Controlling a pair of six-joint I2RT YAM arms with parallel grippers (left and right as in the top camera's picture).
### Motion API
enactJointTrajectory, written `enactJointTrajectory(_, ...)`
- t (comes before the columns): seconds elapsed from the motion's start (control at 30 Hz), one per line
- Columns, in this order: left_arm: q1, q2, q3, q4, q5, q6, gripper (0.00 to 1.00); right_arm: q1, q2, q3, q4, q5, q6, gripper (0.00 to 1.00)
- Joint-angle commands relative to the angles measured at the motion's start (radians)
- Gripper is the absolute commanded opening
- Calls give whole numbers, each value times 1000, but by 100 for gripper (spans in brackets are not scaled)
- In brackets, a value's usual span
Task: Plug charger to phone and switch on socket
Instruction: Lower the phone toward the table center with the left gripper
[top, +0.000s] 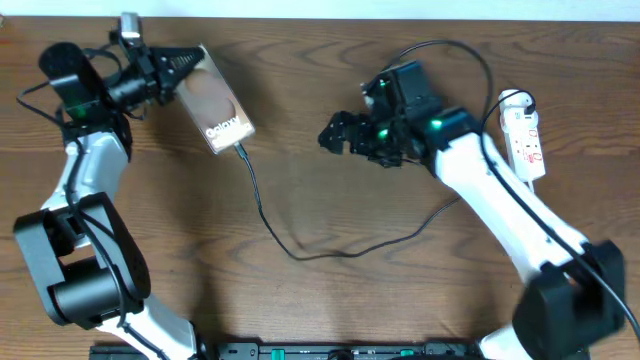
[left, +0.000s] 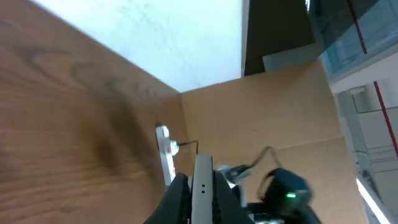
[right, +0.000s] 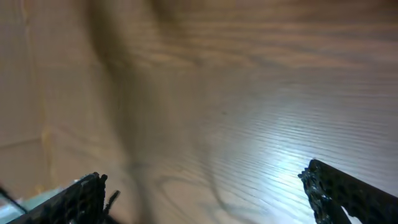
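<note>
My left gripper (top: 186, 62) is shut on the top end of the phone (top: 215, 105), which shows its brown glossy face and white "Galaxy" lettering at the table's back left. In the left wrist view the phone (left: 202, 168) stands edge-on between the black fingers (left: 177, 199). The charger, a thin black cable (top: 300, 252), meets the phone's lower edge with its tip (top: 240, 150) and curves right under the right arm. My right gripper (top: 335, 135) hovers open mid-table with nothing in it; its fingertips (right: 339, 186) stand wide apart over bare wood. The white socket (top: 525, 135) lies far right.
The socket's white plug and cord (top: 513, 100) sit at its far end by the table's back edge. The right arm's white link (top: 500, 200) crosses between the socket and the cable. The left wrist view catches the socket (left: 164, 152) in the distance and the right arm (left: 287, 193).
</note>
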Motion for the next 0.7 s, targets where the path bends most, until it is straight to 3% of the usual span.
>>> enactJointTrajectory(0.0, -50, -26, -56, 2, -19, 44, 7, 5, -74, 8, -54, 170, -23, 99)
enactJointTrajectory(0.23, -126, -26, -162, -69, -102, 144, 7, 5, -115, 8, -155, 256, 4, 99)
enactJointTrajectory(0.47, -198, -26, -188, -398, -231, 410, 7, 5, -114, 8, -182, 261, 3, 99)
enactJointTrajectory(0.67, -257, -26, -188, -576, -341, 551, 7, 5, -114, 8, -195, 261, 3, 99)
